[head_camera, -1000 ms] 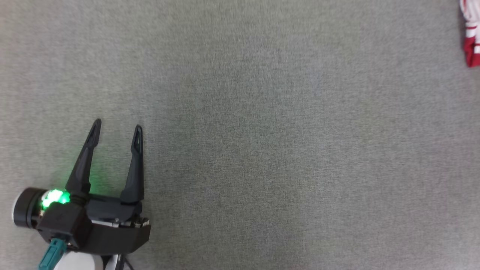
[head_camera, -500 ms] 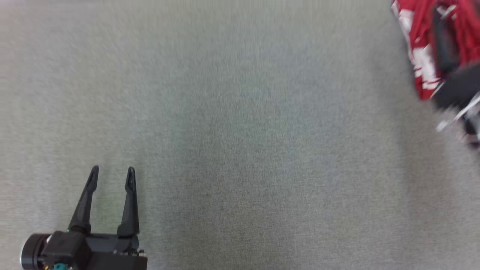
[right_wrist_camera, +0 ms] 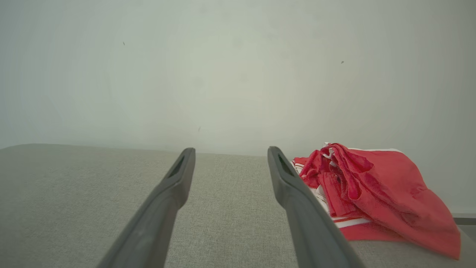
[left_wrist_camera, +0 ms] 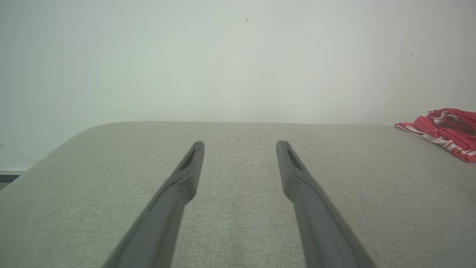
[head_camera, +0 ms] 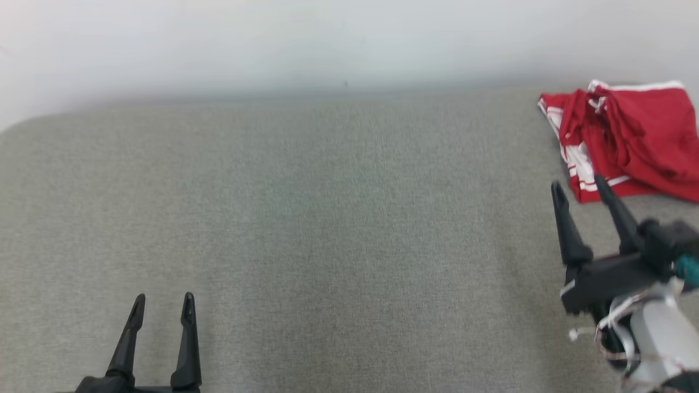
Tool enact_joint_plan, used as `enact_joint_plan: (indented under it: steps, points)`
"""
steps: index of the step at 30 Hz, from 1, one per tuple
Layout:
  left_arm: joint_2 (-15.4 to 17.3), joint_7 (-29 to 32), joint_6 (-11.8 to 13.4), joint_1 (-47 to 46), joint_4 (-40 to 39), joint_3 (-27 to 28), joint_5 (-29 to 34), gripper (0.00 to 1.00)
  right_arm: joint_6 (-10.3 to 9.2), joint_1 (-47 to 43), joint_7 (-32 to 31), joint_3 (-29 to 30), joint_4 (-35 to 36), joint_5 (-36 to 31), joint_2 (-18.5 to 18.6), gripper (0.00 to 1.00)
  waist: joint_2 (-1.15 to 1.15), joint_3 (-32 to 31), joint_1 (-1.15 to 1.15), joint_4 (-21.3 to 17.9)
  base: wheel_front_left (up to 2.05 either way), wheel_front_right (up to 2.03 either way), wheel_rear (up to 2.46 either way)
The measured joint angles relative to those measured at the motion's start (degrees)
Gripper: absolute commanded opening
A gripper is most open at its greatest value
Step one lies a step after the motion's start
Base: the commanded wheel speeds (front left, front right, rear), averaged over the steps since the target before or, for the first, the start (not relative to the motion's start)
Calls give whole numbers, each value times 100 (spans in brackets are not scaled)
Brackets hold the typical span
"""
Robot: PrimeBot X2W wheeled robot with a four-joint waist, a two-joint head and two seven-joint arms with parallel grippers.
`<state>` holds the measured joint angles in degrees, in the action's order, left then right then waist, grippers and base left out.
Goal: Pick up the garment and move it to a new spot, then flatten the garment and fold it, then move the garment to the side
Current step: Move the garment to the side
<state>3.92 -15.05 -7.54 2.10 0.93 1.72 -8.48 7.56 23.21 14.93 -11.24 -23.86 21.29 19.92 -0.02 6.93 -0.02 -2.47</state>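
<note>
A red, white-striped garment (head_camera: 628, 142) lies heaped at the far right corner of the grey tabletop (head_camera: 338, 218), striped edge turned towards the right end effector (head_camera: 578, 183), which hangs just short of it, fingers spread and empty. The left end effector (head_camera: 164, 297) (equally agape, holding nothing) sits well apart from the garment, off to its left. Loosely folded or merely bunched? Hard to judge from here; either way, the right arm is the nearer.

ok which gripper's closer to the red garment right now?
The right gripper, open, with its fingertips by the near corner of the red garment. The left gripper, also open, sits far off across the grey surface.
</note>
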Motion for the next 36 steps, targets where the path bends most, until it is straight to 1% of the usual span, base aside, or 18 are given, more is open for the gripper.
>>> enact_joint_plan:
  steps: [4, 10, 14, 19, 30, 36]
  points:
    - [-21, 0, 0, 54, 3, 31, -18, 100, 0, -643, -12, 202, 476, -60, -254, 100, 0, -228, -1, 61, 0, 0, 0]
    - [-45, 0, 0, 120, 66, 60, -18, 100, 0, -1521, -38, 592, 1117, -219, -642, 100, 1, -410, 1, 168, 0, 0, 0]
    - [-63, 0, 0, 175, 120, 94, -18, 100, 0, -2036, -105, 834, 1438, -359, -904, 100, 1, -550, 1, 198, 0, 0, 0]
    - [-71, 0, 1, 250, 189, 144, -16, 100, 0, -2520, -209, 965, 1777, -536, -1178, 100, 1, -725, 1, 192, 0, 0, 0]
    - [-79, 0, 168, 346, 599, 187, 243, 100, 0, -2930, -367, 1032, 1890, -627, -1315, 100, 1, -984, 1, 184, 0, 0, 0]
    - [-44, 0, 180, 357, 701, 200, 293, 100, 0, -2956, -437, 1101, 1823, -688, -1368, 100, 2, -1041, 2, 215, 0, 0, 0]
